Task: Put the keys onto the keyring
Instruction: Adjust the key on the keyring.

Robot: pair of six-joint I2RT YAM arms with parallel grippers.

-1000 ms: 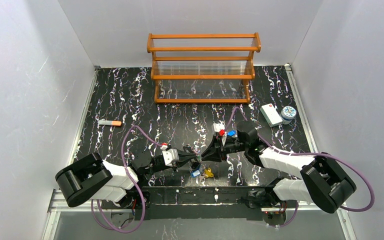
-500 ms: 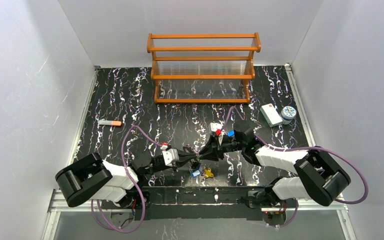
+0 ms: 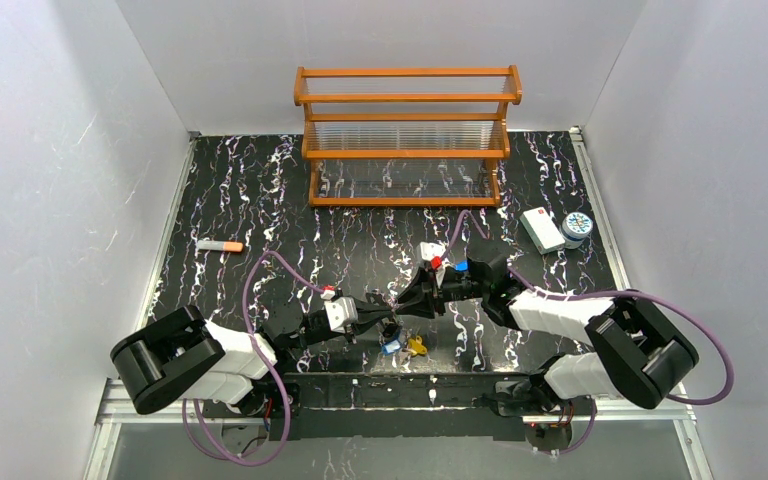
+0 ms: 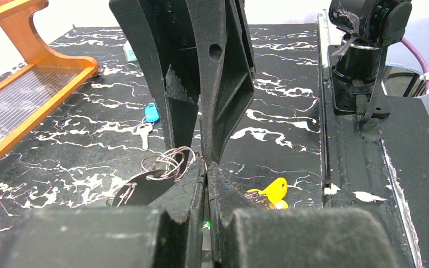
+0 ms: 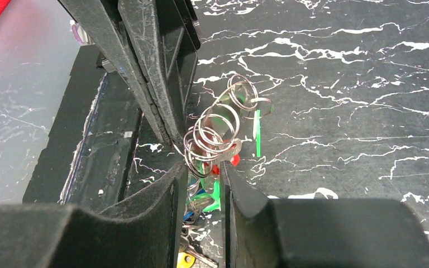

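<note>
From above, the left tool (image 3: pixel 388 312) and right tool (image 3: pixel 407 302) meet tip to tip over the table (image 3: pixel 260 200), probably so one steadies the loop while the other threads. Blue and yellow pieces of the held bunch hang just nearside of the left tool.

Left wrist: the left tool is clenched, seemingly pinching the keyring (image 4: pixel 165 163), whose coils touch its tip.

Right wrist: the right tool is narrowed to a slit beneath those coils; I cannot tell whether it grips anything.

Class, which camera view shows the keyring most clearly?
Right wrist: the keyring fills mid-frame as distinct silver coils, close up. Left wrist shows only some of its loops, low and partly hidden. In top external it is too small to make out.
</note>
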